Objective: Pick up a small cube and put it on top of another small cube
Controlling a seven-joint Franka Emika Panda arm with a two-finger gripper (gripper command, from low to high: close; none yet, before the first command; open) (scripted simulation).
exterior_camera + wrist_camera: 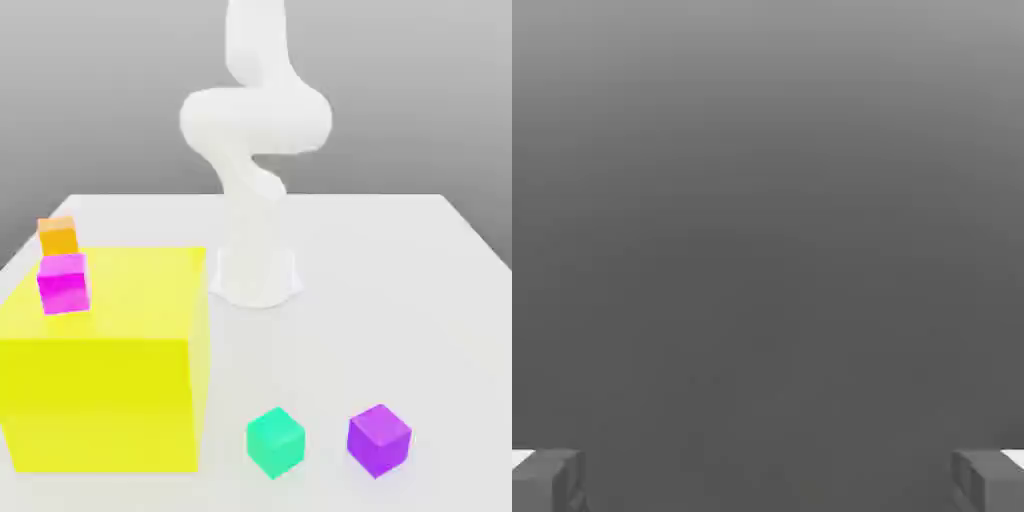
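Starting configuration for the pick. The small teal-green cube (pixel 275 441) sits on the white tabletop (pixel 400 290) near its front edge, just beside the purple cube (pixel 379 439), which lies toward the exterior view's right; the two are close but not touching. A large yellow block (pixel 100 360) stands toward the exterior view's left, carrying a magenta cube (pixel 63 283), with an orange cube (pixel 58 235) behind it. The arm (pixel 255 130) rises from its base at the middle of the tabletop. In the hand view, the gripper (pixel 768 480) holds nothing: its fingers (pixel 547 480) stand spread wide at either side of the frame, with only grey background between them.

The step in hand is judged to be the approach. You should bring the hand over the teal-green cube and descend straight down, with the fingers aligned to a pair of opposite flat faces. Choose the pair that keeps a finger out of the narrow gap beside the purple cube, so you do not nudge it. Close only once the cube sits centred between the fingers.
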